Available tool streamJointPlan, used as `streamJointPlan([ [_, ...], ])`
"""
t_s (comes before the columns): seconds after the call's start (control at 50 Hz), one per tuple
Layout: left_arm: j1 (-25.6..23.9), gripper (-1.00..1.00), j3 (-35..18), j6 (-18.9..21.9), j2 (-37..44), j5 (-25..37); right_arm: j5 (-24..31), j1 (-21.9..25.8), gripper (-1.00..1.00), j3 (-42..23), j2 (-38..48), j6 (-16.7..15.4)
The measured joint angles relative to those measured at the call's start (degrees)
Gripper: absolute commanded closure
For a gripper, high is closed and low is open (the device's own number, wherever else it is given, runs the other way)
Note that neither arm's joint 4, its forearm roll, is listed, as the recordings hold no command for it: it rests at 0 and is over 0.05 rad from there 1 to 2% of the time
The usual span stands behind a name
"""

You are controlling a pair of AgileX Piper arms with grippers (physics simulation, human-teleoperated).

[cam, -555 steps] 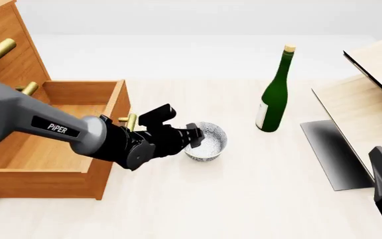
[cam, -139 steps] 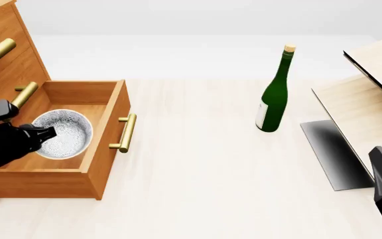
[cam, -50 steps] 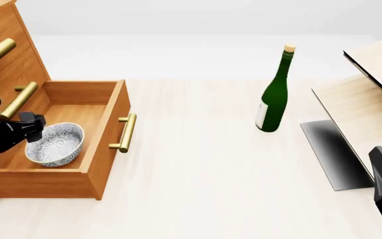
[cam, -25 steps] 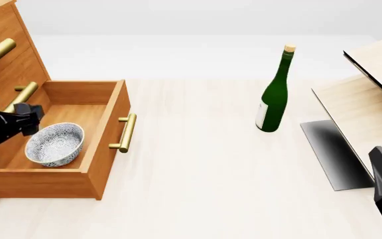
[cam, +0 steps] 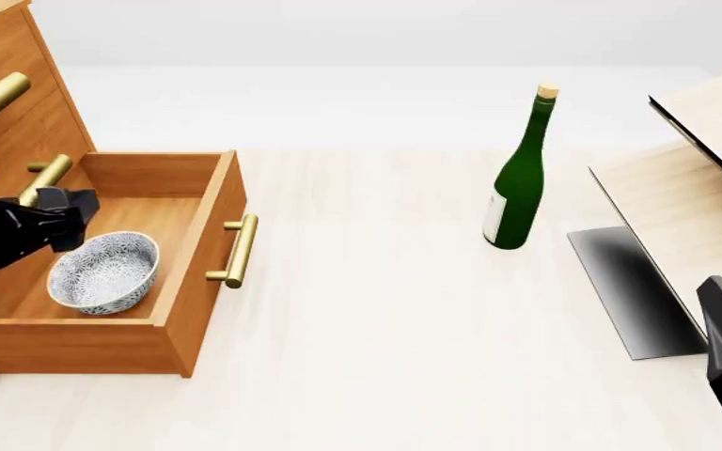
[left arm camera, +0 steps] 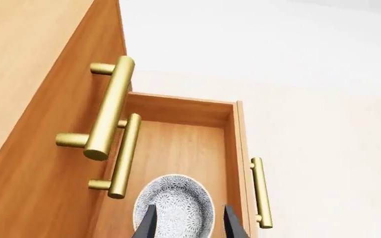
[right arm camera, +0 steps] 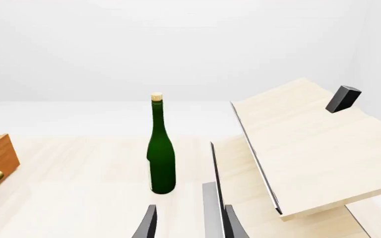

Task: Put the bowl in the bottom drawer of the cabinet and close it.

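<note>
The right gripper hangs near the worktop's front edge, fingers spread, holding nothing. The bowl sits inside the bottom drawer — pulled out of the cabinet. The left gripper hovers above it, fingers spread, not touching. Farther back stands a green bottle.

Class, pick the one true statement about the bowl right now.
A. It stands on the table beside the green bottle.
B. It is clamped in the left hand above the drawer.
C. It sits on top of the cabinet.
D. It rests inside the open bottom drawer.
D: the bowl lies in the open bottom drawer, with the left hand open above it, not gripping.
</note>
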Motion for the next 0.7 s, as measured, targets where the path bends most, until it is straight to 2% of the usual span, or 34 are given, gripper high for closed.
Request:
streamJointPlan([
  [0.7,-12.03,-1.0,-5.86,-1.46,2.54,1.69,0.0,0.0,-1.0,0.0,0.0,0.0],
])
